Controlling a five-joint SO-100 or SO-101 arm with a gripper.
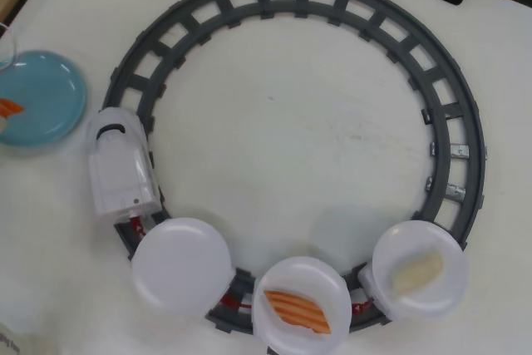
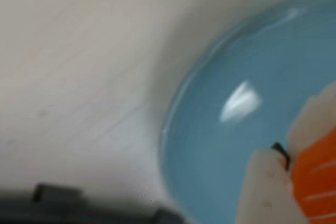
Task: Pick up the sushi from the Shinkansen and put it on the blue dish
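Table (image 1: 316, 114) white, matte | blue dish (image 1: 46, 93) at left edge | tool state unclear

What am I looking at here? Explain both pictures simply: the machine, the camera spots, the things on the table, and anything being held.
A small robot arm works here, though the arm itself barely shows. The overhead view looks straight down on a white table: a grey ring track, a white toy Shinkansen pulling three white plate-cars. The first is empty, the middle one carries salmon sushi, the last a pale cream piece. At the left edge sits the blue dish with an orange sushi. The blurry wrist view rides on the arm, close above that dish. Whether its end effector holds the sushi is unclear.
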